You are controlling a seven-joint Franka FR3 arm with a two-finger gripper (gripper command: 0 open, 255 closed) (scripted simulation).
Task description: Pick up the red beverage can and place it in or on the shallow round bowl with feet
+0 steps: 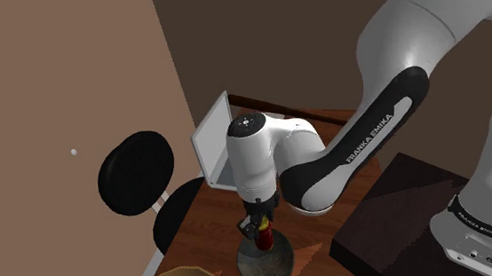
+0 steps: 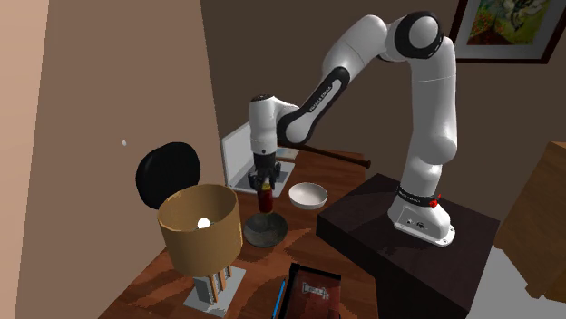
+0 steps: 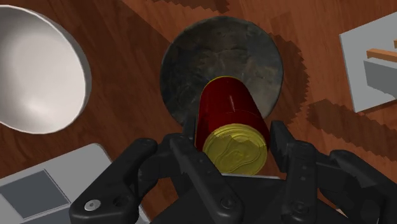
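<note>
My claw (image 3: 234, 141) is closed on the red can (image 3: 226, 108), one black finger (image 3: 189, 137) pressed to each side just under its gold top, so the can hangs upright from my grip with its body pointing down. Directly beneath it lies the dark round bowl (image 3: 191, 51), shallow and mottled, and the can's lower end sits roughly over the middle of the dish. I cannot tell whether the can's base has met the bowl's floor or hangs just above it. As I judge it, the carrying is done and the step in hand is the set-down. To do that well I should keep my wrist straight, come down slowly until the base rests flat, and stay over the bowl's centre, since a shallow dish on feet may rock if it is loaded near its rim. I should open only once the can bears its own weight, spread the fingers evenly, and lift straight up so neither pad drags the can over. Farther out on the wooden table (image 3: 127, 38), a white bowl (image 3: 38, 70) stands near the dark one, an open laptop (image 1: 211, 146) stands beyond, and a lamp (image 2: 200, 222) stands close by, all worth avoiding as I withdraw.
</note>
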